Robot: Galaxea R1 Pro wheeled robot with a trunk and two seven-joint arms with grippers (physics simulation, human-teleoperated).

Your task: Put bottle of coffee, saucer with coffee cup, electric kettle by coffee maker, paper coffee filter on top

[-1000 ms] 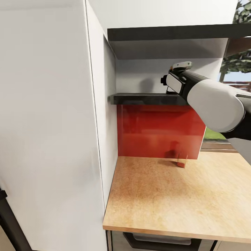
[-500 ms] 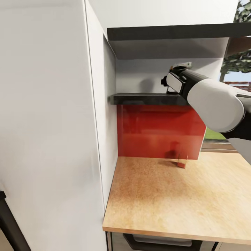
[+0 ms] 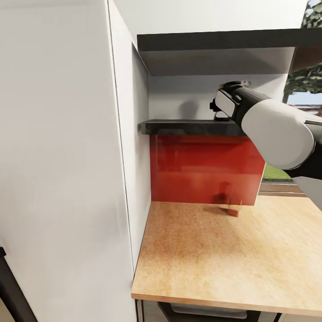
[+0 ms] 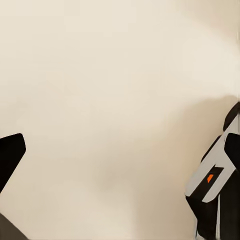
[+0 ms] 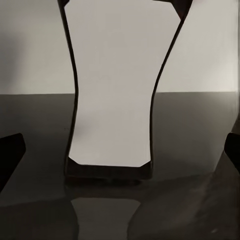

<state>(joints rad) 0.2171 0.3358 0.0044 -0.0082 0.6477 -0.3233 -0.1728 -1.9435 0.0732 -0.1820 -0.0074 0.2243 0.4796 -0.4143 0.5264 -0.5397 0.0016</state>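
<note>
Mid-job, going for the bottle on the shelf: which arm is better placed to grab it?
Right. The right gripper is up at the dark shelf, its open jaws facing the bottle standing there. The left gripper faces a plain pale surface.

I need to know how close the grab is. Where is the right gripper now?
In the head view, the right gripper is raised at the right, over the dark shelf above the red backsplash.

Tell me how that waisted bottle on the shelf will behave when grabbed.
The bottle looks rigid, so it should hold shape. Tall on a narrow base, it may tip if nudged high. The glossy shelf may let it slide.
</note>
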